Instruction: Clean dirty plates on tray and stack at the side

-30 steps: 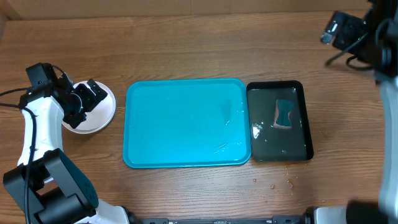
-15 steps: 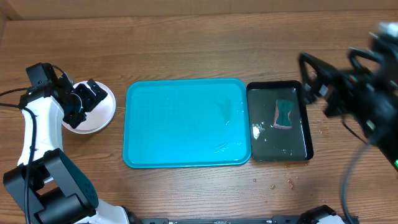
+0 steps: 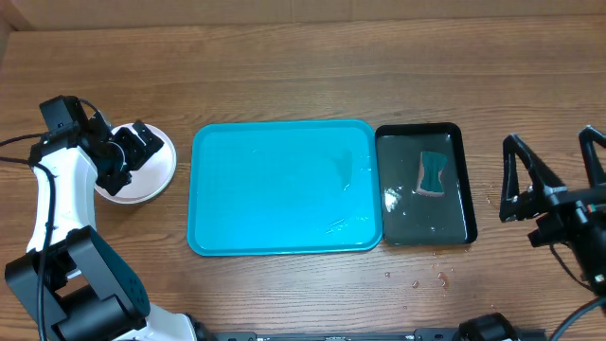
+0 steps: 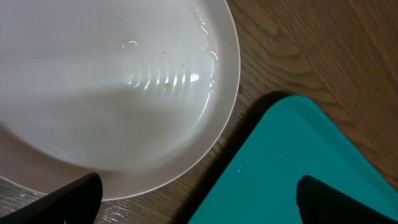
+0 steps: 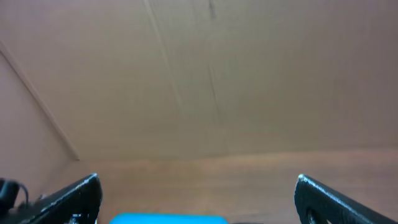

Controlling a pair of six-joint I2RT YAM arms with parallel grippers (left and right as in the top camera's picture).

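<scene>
Plates are seen only at the left end of the wooden worktop [image 3: 284, 76]. A white plate [image 3: 161, 172] is set there just beside the short left edge of the turquoise tray [image 3: 284, 189], not touching it. Whether other plates are stacked beneath it cannot be told.

The left gripper [image 3: 133, 156] is held directly above this plate, with its fingers spread wide and nothing clasped between them. In the left wrist view the plate is shown wet and glossy at the upper left, and a rounded corner of the tray is seen at the lower right. A strip of bare wood lies between the two. One dark fingertip [image 4: 68, 199] is seen by the plate's rim and the other over the tray corner.

Only streaks of water are seen on the tray's floor. Just beside its right edge a narrower black tray [image 3: 445, 223] is placed, in which water and a teal sponge [image 3: 433, 174] are held.

The right gripper [image 3: 551, 142] is held over bare worktop to the right of the black tray, well apart from the white plate. Its jaws are opened wide and nothing is held in them. Small droplets [image 3: 417, 280] are scattered on the wood near the black tray's front edge.
</scene>
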